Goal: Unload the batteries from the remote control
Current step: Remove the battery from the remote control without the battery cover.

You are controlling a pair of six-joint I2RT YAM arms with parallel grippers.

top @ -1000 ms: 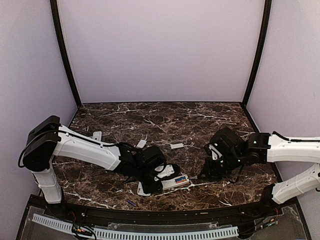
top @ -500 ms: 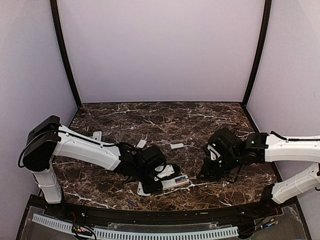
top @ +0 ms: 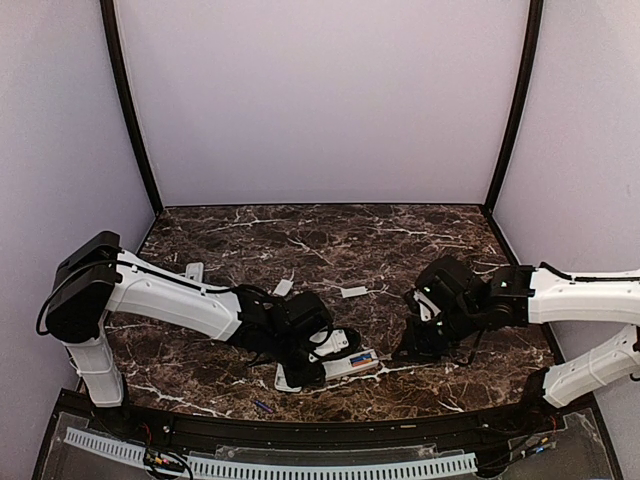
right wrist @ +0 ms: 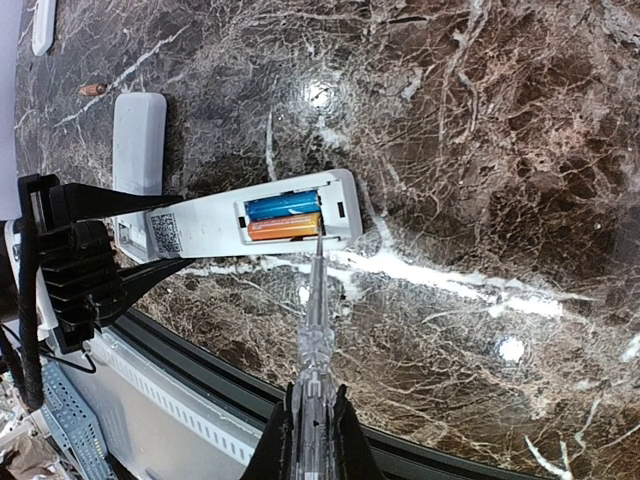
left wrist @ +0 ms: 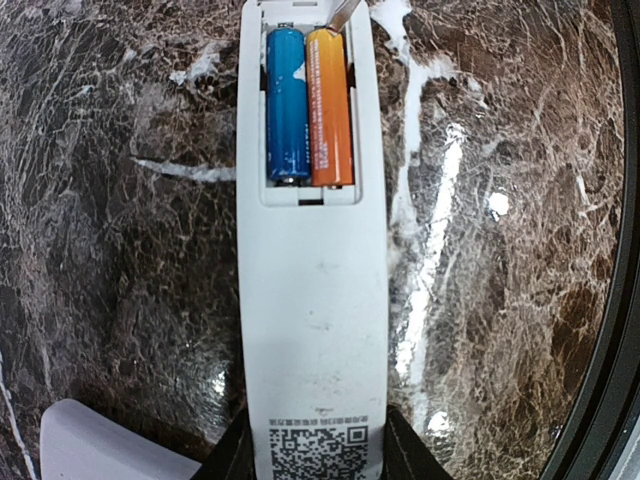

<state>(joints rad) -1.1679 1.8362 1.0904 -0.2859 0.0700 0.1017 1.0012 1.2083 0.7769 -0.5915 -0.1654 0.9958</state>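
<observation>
Worktop [top: 400,225]: dark brown marble, white-veined, glossy with lamp glare; lavender walls [top: 320,100] on three sides, black posts [top: 130,110] at the far corners. Small flat white cover [top: 353,292] lies near mid-worktop, second cover [top: 284,287] to its left, third cover [top: 194,271] farther left, all apart. Thin clear pick [right wrist: 313,300] slants over the near part; white perforated strip [top: 300,467] runs below the front edge.
</observation>
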